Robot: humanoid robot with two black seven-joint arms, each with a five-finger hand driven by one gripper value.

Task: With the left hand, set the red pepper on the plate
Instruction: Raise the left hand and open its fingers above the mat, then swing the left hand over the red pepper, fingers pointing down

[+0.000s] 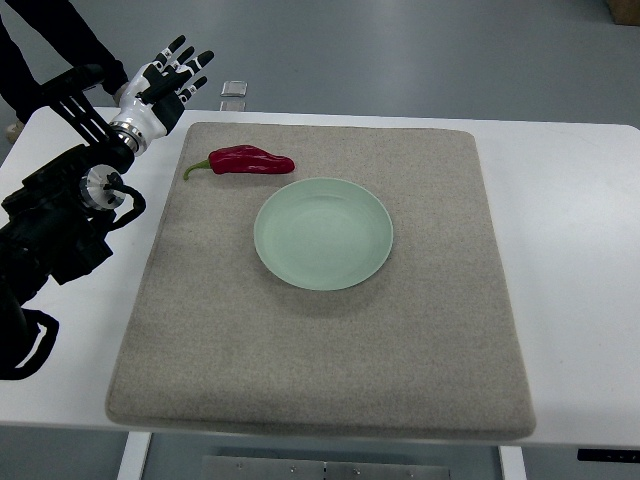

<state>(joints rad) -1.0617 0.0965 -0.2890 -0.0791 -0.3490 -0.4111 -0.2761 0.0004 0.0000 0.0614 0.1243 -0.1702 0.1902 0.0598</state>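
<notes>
A red pepper (249, 160) with a green stem lies on the grey mat (330, 380), just beyond the upper left rim of the pale green plate (323, 233). The plate sits near the mat's middle and holds nothing. My left hand (170, 78) hovers over the table's far left corner, left of and beyond the pepper, fingers spread and holding nothing. Its black arm runs down along the left edge. The right arm is out of the picture.
The mat covers most of a white table (570, 250). A small clear object (234, 93) lies at the table's far edge, beside my left hand. A person's dark legs (50, 45) stand at the top left.
</notes>
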